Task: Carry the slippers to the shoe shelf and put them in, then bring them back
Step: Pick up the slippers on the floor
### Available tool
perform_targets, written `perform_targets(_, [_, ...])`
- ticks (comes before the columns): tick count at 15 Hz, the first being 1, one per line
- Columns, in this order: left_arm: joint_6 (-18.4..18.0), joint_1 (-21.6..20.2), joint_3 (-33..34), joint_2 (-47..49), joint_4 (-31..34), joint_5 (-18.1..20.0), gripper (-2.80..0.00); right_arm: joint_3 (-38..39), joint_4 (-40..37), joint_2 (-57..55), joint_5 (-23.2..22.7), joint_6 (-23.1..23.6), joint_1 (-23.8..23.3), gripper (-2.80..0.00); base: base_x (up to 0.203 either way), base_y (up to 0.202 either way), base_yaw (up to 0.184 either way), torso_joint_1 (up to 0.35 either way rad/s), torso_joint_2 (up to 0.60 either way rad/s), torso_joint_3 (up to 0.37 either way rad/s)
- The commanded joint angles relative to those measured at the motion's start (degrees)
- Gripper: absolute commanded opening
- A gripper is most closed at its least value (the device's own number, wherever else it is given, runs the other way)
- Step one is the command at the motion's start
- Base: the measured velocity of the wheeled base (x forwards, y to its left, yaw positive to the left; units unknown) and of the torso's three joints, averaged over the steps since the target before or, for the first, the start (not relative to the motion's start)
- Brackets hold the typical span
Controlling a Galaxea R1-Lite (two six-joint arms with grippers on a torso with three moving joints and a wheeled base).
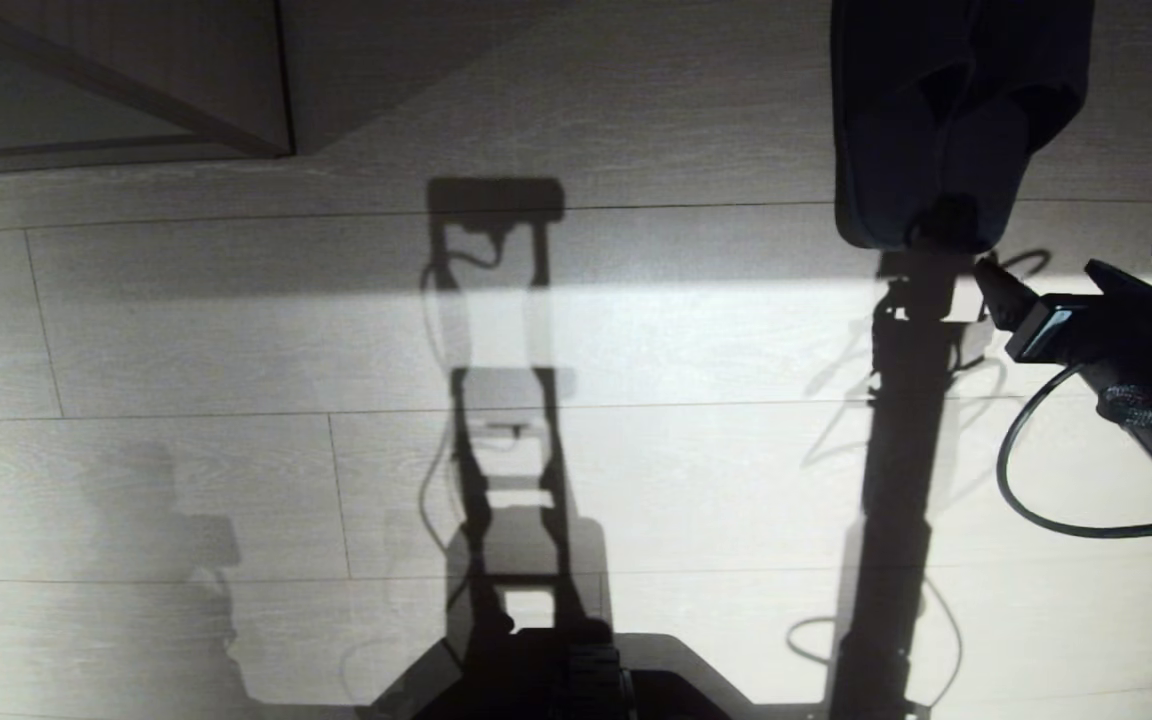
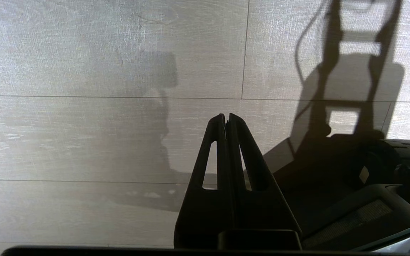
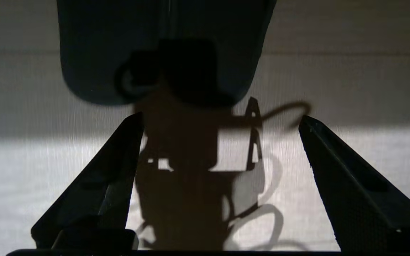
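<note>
Both slippers [image 3: 162, 49] beyond right claw [image 3: 222, 121]

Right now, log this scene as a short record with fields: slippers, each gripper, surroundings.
slippers: the slippers lie on the floor, held by nothing
right gripper: the right gripper is open, just short of the slippers, not touching
left gripper: the left gripper is shut, empty, over bare floor
surroundings: wood-grain unit at far left

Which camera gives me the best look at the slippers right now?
The head view: the slippers lie on the floor ahead of the open right end effector, most of the pair visible. The right wrist view shows only their near end. The left wrist view shows none.
</note>
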State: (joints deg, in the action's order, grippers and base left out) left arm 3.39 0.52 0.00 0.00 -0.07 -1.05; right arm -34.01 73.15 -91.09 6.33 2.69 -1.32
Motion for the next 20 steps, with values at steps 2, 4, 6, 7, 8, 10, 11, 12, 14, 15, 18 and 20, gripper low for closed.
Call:
perform_targets(2, [0.04, 0.0, 0.0, 0.0, -0.01, -0.09, -2.8, -4.14, 1.57, -3.06, 1.17, -1.17, 0.0, 0.0, 0.0, 0.0, 0.0, 0.0, 0.0, 0.0])
perform_targets(4, [0.04, 0.0, 0.0, 0.0, -0.01, -0.05, -2.8, -4.94, 2.37, -3.84, 1.32, -1.27, 0.0, 0.0, 0.0, 0.0, 0.0, 0.0, 0.0, 0.0])
perform_targets(6, [0.04, 0.0, 0.0, 0.0, -0.01, -0.01, -2.8, -7.69, 2.55, -5.26, 1.38, -1.2, 0.08, 0.0, 0.0, 0.0, 0.0, 0.0, 0.0, 0.0])
perform_targets(7, [0.04, 0.0, 0.0, 0.0, -0.01, -0.04, -2.8, -9.14, 2.62, -6.54, 1.39, -1.19, 0.14, 0.0, 0.0, 0.0, 0.0, 0.0, 0.0, 0.0])
perform_targets(8, [0.04, 0.0, 0.0, 0.0, -0.01, -0.01, -2.8, -10.88, 2.56, -7.59, 1.34, -1.06, 0.32, 0.0, 0.0, 0.0, 0.0, 0.0, 0.0, 0.0])
perform_targets(10, [0.04, 0.0, 0.0, 0.0, -0.01, -0.09, -2.8, -12.38, 2.45, -8.39, 1.31, -0.93, 0.86, 0.0, 0.0, 0.0, 0.0, 0.0, 0.0, 0.0])
perform_targets(11, [0.04, 0.0, 0.0, 0.0, -0.01, -0.04, -2.8, -13.49, 2.27, -8.64, 1.31, -0.92, 1.38, 0.0, 0.0, 0.0, 0.0, 0.0, 0.0, 0.0])
perform_targets(12, [0.04, 0.0, 0.0, 0.0, -0.01, -0.09, -2.8, -14.9, 2.18, -8.95, 1.37, -0.86, 2.06, 0.0, 0.0, 0.0, 0.0, 0.0, 0.0, 0.0])
perform_targets(14, [0.04, 0.0, 0.0, 0.0, -0.01, -0.08, -2.8, -17.59, 2.03, -9.28, 1.4, -0.69, 2.84, 0.0, 0.0, 0.0, 0.0, 0.0, 0.0, 0.0])
perform_targets(15, [0.04, 0.0, 0.0, 0.0, -0.01, -0.01, -2.8, -18.64, 2.0, -9.72, 1.4, -0.66, 3.16, 0.0, 0.0, 0.0, 0.0, 0.0, 0.0, 0.0])
perform_targets(18, [0.04, 0.0, 0.0, 0.0, -0.01, -0.01, -2.8, -21.57, 1.96, -11.75, 1.4, -0.49, 3.85, 0.0, 0.0, 0.0, 0.0, 0.0, 0.0, 0.0])
perform_targets(20, [0.04, 0.0, 0.0, 0.0, -0.01, -0.05, -2.8, -22.99, 2.12, -13.48, 1.35, -0.54, 3.9, 0.0, 0.0, 0.0, 0.0, 0.0, 0.0, 0.0])
